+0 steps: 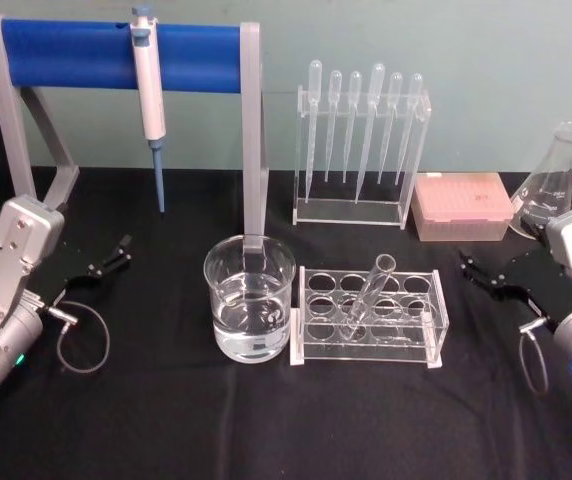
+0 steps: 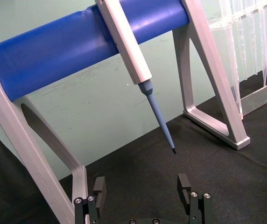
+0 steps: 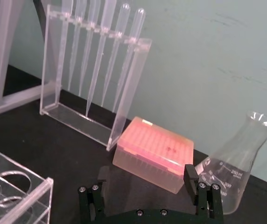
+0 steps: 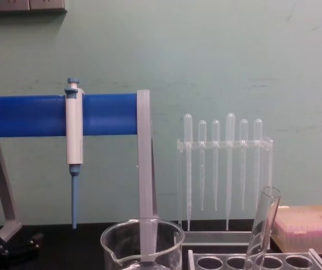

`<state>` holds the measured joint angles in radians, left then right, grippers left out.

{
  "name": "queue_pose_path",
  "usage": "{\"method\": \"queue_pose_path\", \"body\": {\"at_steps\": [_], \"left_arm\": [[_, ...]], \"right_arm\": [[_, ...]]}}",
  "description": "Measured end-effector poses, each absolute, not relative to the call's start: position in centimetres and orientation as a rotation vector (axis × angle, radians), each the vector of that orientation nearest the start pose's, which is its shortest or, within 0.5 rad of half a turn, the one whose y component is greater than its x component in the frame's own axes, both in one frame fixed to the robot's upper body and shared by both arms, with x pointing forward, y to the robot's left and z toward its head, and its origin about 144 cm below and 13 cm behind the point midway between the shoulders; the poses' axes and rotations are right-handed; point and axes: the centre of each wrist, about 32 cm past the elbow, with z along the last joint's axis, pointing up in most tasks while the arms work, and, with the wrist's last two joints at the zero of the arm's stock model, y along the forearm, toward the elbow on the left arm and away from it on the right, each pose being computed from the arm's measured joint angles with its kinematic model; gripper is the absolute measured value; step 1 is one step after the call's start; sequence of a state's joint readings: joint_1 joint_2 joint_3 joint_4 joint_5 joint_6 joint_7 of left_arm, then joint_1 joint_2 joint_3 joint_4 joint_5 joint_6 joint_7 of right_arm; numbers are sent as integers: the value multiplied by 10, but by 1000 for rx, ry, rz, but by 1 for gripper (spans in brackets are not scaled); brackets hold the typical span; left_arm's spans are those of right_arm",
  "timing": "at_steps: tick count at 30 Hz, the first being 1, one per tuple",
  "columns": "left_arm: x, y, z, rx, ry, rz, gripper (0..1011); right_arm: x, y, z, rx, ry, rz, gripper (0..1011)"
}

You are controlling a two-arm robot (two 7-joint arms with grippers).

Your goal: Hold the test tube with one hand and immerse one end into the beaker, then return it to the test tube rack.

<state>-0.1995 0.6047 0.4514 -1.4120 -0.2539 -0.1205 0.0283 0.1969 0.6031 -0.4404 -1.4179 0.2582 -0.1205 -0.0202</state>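
Test tube point(image 1: 371, 288) is leaning tilted in a hole of the clear tube rack point(image 1: 436, 318), open rim up, gripped by nothing; the pick-up step is judged not yet begun. Left gripper point(image 1: 109, 256) is being held low at the left of the black table point(image 1: 166, 420), fingers spread wide, nothing between them. Beaker point(image 1: 212, 283), part filled with clear liquid, is standing just beside the rack's left end. Right gripper point(image 1: 478, 271) is being held near the rack's right end, likewise spread and empty. Next move is judged to call for one gripper being brought onto the tube's upper part, closed, then lifted clear.
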Motion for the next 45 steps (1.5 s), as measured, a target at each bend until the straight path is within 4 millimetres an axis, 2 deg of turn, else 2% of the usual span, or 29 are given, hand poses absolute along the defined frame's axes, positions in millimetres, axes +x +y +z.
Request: {"method": "queue_pose_path", "body": {"at_steps": [12, 22, 26, 34, 45], "left_arm": [[489, 310, 1140, 304, -285, 1248, 1000], [489, 310, 1140, 305, -285, 1248, 1000], [489, 310, 1140, 304, -285, 1248, 1000], [489, 310, 1140, 304, -285, 1248, 1000], [489, 310, 1140, 304, -285, 1248, 1000]], "right_arm": [[474, -327, 1173, -198, -267, -1162, 1002], [450, -367, 1191, -160, -210, -836, 1003], [443, -373, 1192, -155, -187, -707, 1003], [442, -370, 1193, -140, -133, -503, 1003], [463, -345, 1192, -101, -104, -437, 1003]]}}
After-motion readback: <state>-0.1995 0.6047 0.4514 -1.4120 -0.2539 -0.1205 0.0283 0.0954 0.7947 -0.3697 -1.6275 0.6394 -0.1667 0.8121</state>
